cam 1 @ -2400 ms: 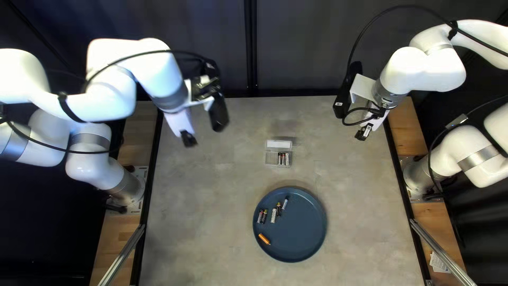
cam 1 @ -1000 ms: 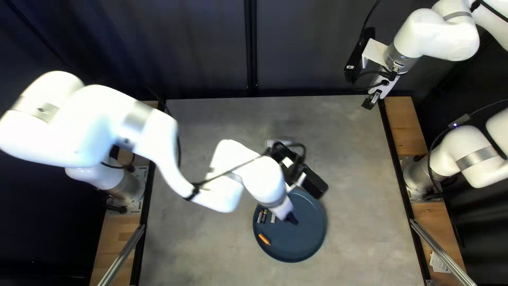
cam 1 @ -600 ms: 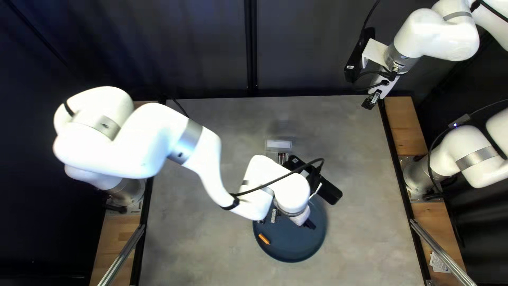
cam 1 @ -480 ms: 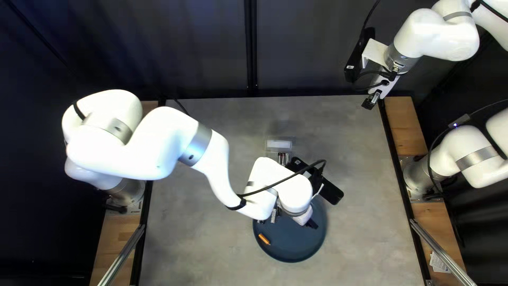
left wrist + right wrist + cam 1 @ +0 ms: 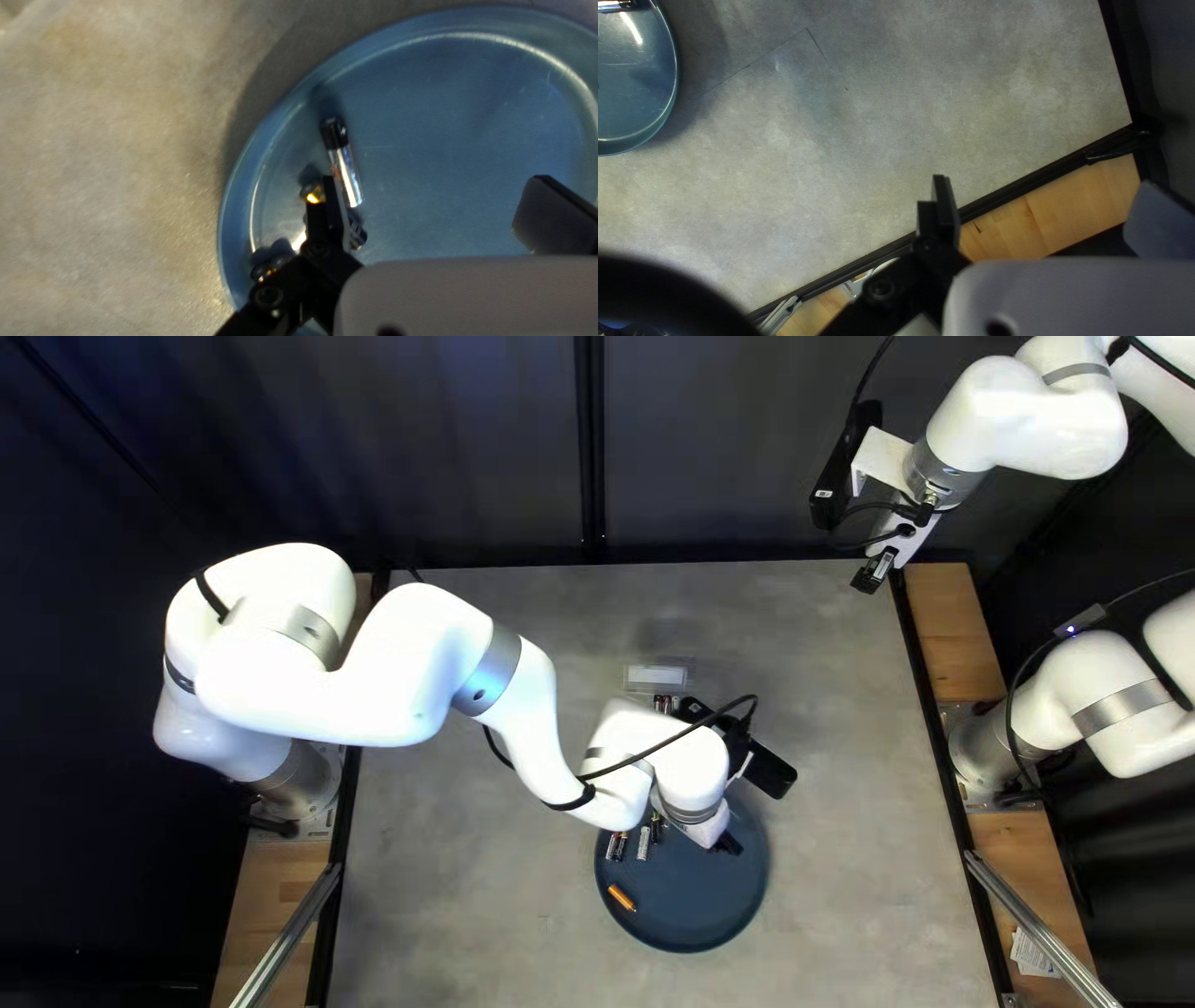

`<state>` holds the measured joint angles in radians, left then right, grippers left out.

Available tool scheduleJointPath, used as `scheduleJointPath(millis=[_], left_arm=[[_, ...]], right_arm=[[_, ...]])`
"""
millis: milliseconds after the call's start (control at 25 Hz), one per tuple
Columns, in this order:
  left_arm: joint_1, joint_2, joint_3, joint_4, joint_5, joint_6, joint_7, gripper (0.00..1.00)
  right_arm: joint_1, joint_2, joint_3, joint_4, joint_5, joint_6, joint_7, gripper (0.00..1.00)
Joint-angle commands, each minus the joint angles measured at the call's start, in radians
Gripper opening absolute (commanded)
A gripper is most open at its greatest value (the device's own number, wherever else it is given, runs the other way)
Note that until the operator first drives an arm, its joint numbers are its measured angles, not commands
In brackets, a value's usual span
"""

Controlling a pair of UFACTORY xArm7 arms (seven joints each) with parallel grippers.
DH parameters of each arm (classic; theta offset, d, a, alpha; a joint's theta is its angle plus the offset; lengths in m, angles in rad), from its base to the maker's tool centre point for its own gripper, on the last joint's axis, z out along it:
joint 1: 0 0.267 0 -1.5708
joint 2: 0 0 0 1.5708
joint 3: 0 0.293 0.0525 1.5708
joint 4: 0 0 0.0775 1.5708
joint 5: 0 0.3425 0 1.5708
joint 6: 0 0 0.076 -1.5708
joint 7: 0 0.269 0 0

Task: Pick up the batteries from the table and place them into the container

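Over the right part of the blue tray (image 5: 697, 931) my left gripper (image 5: 728, 844) hangs, partly covered by its arm. Several batteries lie on the tray's left side, among them an orange one (image 5: 621, 899) and a pale one (image 5: 644, 843). The clear container (image 5: 656, 675) behind the tray has batteries in it, partly hidden by the arm. In the left wrist view my left gripper (image 5: 436, 211) is open, nothing held; a black-and-silver battery (image 5: 346, 171) lies just ahead of one finger, outside the gap. My right gripper (image 5: 871, 573) is at the far right corner, open and empty in its wrist view (image 5: 1042, 211).
My left arm (image 5: 523, 722) stretches low across the left half of the table (image 5: 473, 896). A black rail (image 5: 1027, 182) and a wooden strip (image 5: 1046, 214) run under my right gripper. The tray (image 5: 635, 81) also shows in the right wrist view.
My left arm has swung from the far left to over the tray, then drifted slightly back left. My right arm has shifted toward the far right corner and now holds still.
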<state>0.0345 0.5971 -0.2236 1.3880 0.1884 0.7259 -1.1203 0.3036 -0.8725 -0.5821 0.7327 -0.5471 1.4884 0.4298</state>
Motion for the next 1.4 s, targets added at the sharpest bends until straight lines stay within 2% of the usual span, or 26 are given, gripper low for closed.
scheduleJointPath(millis=[40, 480, 1080, 1200, 1240, 1280, 1320, 1400], left_arm=[[-0.001, 0.005, 0.005, 0.010, -0.006, 0.013, -0.016, 1.00], [-0.012, 0.010, 0.024, 0.010, -0.004, 0.019, -0.069, 1.00], [-0.001, 0.028, 0.029, 0.024, -0.006, 0.018, -0.061, 1.00], [0.002, 0.033, 0.029, 0.031, -0.007, 0.019, -0.056, 0.87], [0.002, 0.034, 0.029, 0.033, -0.006, 0.019, -0.055, 0.79], [0.003, 0.038, 0.029, 0.036, -0.006, 0.017, -0.052, 0.61], [0.004, 0.040, 0.029, 0.037, -0.007, 0.016, -0.050, 0.50], [0.006, 0.039, 0.029, 0.034, -0.007, 0.014, -0.048, 0.35]], right_arm=[[0.000, 0.000, 0.000, 0.000, 0.000, 0.000, 0.000, 1.00], [0.000, 0.000, 0.000, 0.000, 0.000, 0.000, 0.000, 1.00], [0.000, 0.000, 0.000, 0.000, 0.000, 0.000, 0.000, 1.00], [0.000, 0.000, 0.000, 0.000, 0.000, 0.000, 0.000, 1.00], [0.000, 0.000, 0.000, 0.000, 0.000, 0.000, 0.000, 1.00], [0.000, 0.000, 0.000, 0.000, 0.000, 0.000, 0.000, 1.00], [0.000, 0.000, 0.000, 0.000, 0.000, 0.000, 0.000, 1.00], [0.000, 0.000, 0.000, 0.000, 0.000, 0.000, 0.000, 1.00]])
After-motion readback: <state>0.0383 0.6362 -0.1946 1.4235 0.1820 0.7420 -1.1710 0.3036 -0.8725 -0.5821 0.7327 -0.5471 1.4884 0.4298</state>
